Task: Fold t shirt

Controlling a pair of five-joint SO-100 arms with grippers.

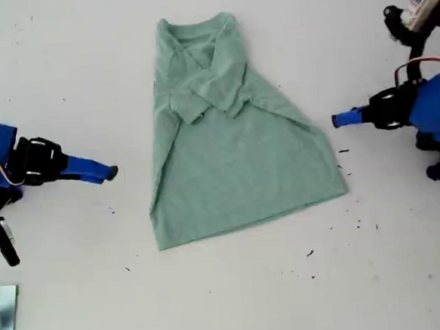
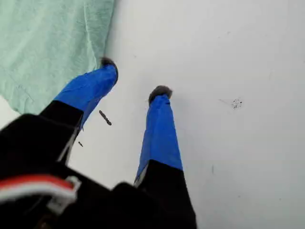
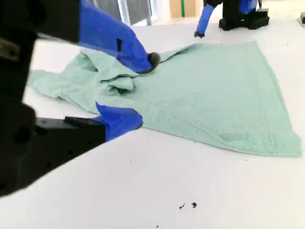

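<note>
T shirt [image 1: 233, 141] flat mid-table, sleeves folded in. My first gripper [image 2: 136, 81] at exterior view's right, jaws apart, empty, one tip just beside shirt edge. My second gripper [image 3: 143, 90] at exterior view's left, jaws wide, holding nothing, clear of cloth.

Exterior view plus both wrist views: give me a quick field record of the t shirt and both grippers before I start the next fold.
t shirt: flat on the white table, neck toward the exterior view's top, both sleeves folded in across the chest
hem: spread wide, not yet folded
my first gripper: open, empty, at the exterior view's right, just off the shirt's edge
my second gripper: open, empty, at the exterior view's left, short of the shirt
table: small dark specks near the hem
</note>
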